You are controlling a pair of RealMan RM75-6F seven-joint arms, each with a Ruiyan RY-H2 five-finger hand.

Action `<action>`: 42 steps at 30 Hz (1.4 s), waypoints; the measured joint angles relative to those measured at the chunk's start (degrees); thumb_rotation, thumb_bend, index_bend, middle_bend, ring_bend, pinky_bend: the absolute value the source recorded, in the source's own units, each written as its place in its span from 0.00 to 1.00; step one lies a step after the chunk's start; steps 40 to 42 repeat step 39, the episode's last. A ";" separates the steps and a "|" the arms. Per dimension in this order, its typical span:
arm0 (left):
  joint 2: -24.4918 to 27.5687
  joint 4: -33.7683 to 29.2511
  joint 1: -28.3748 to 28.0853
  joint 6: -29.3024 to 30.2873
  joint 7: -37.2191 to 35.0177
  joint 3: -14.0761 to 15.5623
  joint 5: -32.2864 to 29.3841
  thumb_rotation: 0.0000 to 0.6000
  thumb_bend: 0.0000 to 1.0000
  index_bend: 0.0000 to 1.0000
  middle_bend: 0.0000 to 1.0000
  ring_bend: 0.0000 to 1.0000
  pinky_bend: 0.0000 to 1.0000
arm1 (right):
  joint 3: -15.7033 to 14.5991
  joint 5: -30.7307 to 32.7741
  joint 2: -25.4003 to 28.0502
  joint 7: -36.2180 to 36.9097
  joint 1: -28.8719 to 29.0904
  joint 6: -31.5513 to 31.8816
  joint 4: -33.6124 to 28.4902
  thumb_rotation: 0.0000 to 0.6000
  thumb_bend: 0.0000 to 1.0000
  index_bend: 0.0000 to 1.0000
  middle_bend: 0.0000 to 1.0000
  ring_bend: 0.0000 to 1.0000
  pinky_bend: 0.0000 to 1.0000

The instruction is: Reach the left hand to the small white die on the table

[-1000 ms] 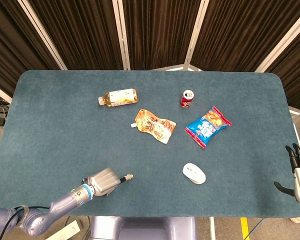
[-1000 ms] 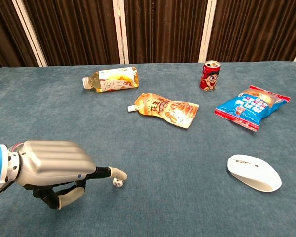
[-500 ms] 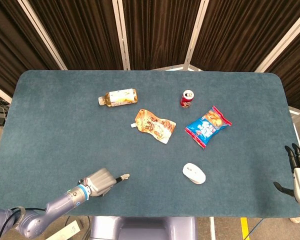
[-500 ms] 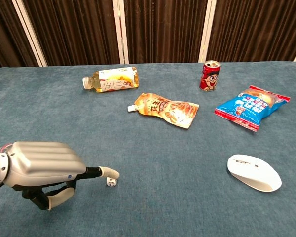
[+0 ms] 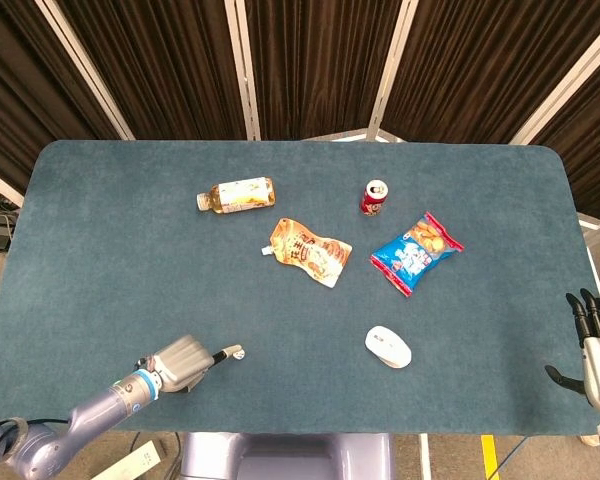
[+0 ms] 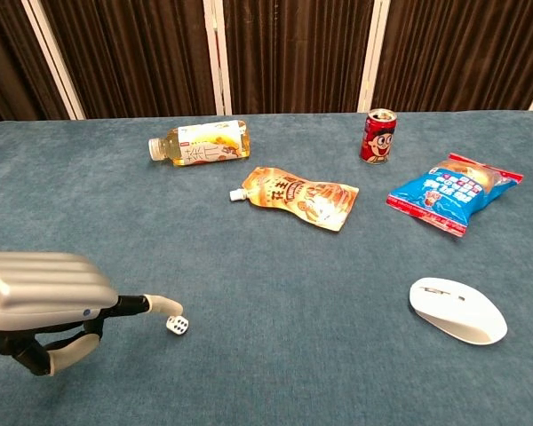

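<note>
The small white die (image 6: 177, 326) lies on the blue table near its front edge, left of centre; in the head view the die (image 5: 238, 352) is a tiny white speck. My left hand (image 6: 44, 306) sits just left of it, most fingers curled in and one finger stretched out so its tip (image 6: 170, 305) touches the top of the die. From above, the left hand (image 5: 177, 362) is low over the cloth. My right hand (image 5: 598, 345) hangs off the table's right edge, fingers apart and holding nothing.
A tea bottle (image 5: 237, 194) lies on its side at the back left. An orange spouted pouch (image 5: 309, 251), a red can (image 5: 375, 197), a blue snack bag (image 5: 415, 253) and a white computer mouse (image 5: 388, 347) spread across the middle and right.
My left hand has slid to the left along the front edge. The die has moved left with it, staying at the outstretched fingertip. The right hand is unchanged.
</note>
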 measured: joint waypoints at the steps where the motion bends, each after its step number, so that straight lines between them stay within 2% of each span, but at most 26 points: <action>1: 0.23 -0.14 0.15 0.11 -0.35 0.13 0.55 1.00 0.81 0.00 0.80 0.83 0.84 | -0.03 -0.02 -0.05 -0.07 0.00 -0.01 0.01 1.00 0.02 0.00 0.00 0.00 0.00; 15: 2.79 -1.31 2.31 1.67 -4.63 1.79 6.83 1.00 0.81 0.00 0.79 0.83 0.84 | -0.02 -0.04 0.20 -0.33 0.12 -0.19 -0.34 1.00 0.02 0.00 0.00 0.00 0.00; 18: 3.55 -1.68 3.33 3.72 -6.29 1.64 8.52 1.00 0.81 0.00 0.75 0.79 0.82 | 0.06 -0.05 0.13 -0.43 0.24 -0.24 -0.31 1.00 0.02 0.00 0.00 0.00 0.00; 20: 4.30 -1.98 4.36 5.98 -7.55 1.44 9.76 1.00 0.81 0.00 0.67 0.72 0.75 | -0.03 -0.07 0.08 -0.74 0.17 -0.15 -0.55 1.00 0.02 0.00 0.00 0.00 0.00; 22: 5.10 -2.06 5.61 8.76 -8.23 1.24 10.73 1.00 0.77 0.00 0.51 0.59 0.64 | -0.15 -0.13 0.04 -0.70 0.03 -0.04 -0.42 1.00 0.02 0.00 0.00 0.00 0.00; 24: 5.93 -1.98 7.91 13.58 -8.57 1.18 11.93 1.00 0.66 0.00 0.22 0.34 0.43 | -0.19 -0.31 -0.13 -0.49 0.05 -0.03 -0.13 1.00 0.02 0.00 0.00 0.00 0.00; 25: 6.24 -1.88 9.14 16.05 -8.77 1.18 12.50 1.00 0.62 0.00 0.13 0.23 0.35 | -0.19 -0.38 -0.18 -0.47 0.09 -0.04 -0.11 1.00 0.02 0.00 0.00 0.00 0.00; 26: 6.60 -1.66 10.97 19.58 -9.13 1.18 13.28 1.00 0.56 0.00 0.04 0.10 0.20 | -0.21 -0.48 -0.20 -0.49 0.10 -0.02 -0.12 1.00 0.02 0.00 0.00 0.00 0.00; 27: 6.85 -1.41 12.46 22.32 -9.49 1.19 13.84 1.00 0.50 0.00 0.00 0.02 0.09 | -0.25 -0.72 -0.20 -0.62 0.08 0.15 -0.34 1.00 0.02 0.00 0.00 0.00 0.00; 29: 7.51 -0.58 16.42 28.58 -10.36 1.25 14.89 1.00 0.40 0.00 0.00 0.00 0.00 | -0.27 -1.13 -0.17 -0.92 0.09 0.48 -0.81 1.00 0.02 0.00 0.00 0.00 0.00; 33: 8.58 1.81 23.56 37.54 -11.37 1.11 16.38 1.00 0.30 0.00 0.00 0.00 0.00 | -0.25 -1.73 -0.21 -1.34 0.20 0.80 -1.16 1.00 0.02 0.00 0.00 0.00 0.00; 38: 8.89 5.72 29.42 44.29 -14.17 0.41 17.83 1.00 0.28 0.00 0.00 0.00 0.00 | -0.34 -2.53 -0.48 -1.15 0.22 1.28 -0.84 1.00 0.02 0.00 0.00 0.00 0.00; 42: 8.93 6.34 30.15 45.08 -14.79 0.20 18.00 1.00 0.28 0.00 0.00 0.00 0.00 | -0.32 -2.72 -0.47 -0.91 0.24 1.39 -0.80 1.00 0.02 0.00 0.00 0.00 0.00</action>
